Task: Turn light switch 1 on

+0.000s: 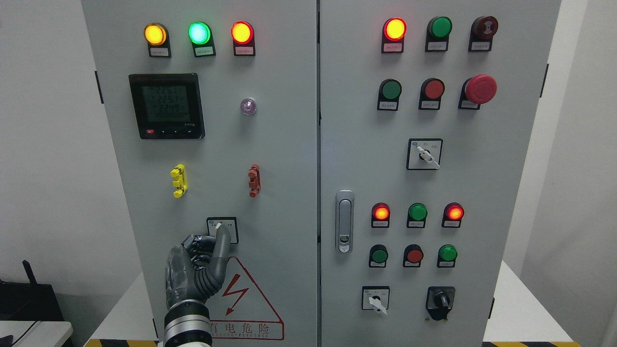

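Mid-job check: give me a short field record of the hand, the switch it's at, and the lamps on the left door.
active hand: left hand, one finger extended, others curled
contact: fingertip on small white rotary selector switch, left grey cabinet door
right hand: not in view
top lamps, left door: yellow lamp, green lamp, red lamp, all lit
meter: black digital panel meter, display on

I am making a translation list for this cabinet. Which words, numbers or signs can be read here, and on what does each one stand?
"2251", "2251", "2249", roughly: digital meter on the left door, digits faint.
"有电危险": red warning triangle with lightning bolt, beside the left robot hand.
Line below those characters: too small to read.
Label plates under the indicator lamps and push buttons: blurred, unreadable.
Selector switch plates: unreadable.
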Robot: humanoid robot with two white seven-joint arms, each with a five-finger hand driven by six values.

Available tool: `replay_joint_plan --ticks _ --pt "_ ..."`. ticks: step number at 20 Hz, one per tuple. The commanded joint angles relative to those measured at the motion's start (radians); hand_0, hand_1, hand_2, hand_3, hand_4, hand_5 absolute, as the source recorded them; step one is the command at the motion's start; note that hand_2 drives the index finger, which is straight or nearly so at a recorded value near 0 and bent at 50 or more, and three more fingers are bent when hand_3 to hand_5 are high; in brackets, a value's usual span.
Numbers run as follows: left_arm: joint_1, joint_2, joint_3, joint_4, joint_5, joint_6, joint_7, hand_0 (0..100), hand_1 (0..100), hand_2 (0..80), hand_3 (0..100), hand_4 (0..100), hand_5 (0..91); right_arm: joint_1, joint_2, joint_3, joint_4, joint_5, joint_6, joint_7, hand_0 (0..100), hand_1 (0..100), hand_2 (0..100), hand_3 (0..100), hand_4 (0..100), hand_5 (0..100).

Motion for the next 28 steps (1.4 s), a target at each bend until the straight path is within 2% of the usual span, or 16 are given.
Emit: replay_joint_plan --ticks 1,11,28 --pt "0.000 0.000 -0.001 0.000 0.001 -0.005 -0.005 34 34 53.9 70 76 68.5 0.000 0.000 0.020 0.000 -0.026 0.000 0.000 12 39 0 0 0 0" --pt "0.000 0.001 -0.001 0.002 0.001 -0.005 -0.008 37 30 55.2 71 76 68.8 0.000 0.000 0.020 0.000 -0.026 0.000 0.000 12 39 0 0 0 0" --pt "-0.008 0.003 -0.010 0.007 -0.002 -0.005 -0.010 38 34 55.8 72 77 69.0 0.000 0.000 0.020 0.000 -0.026 0.000 0.000 12 39 0 0 0 0"
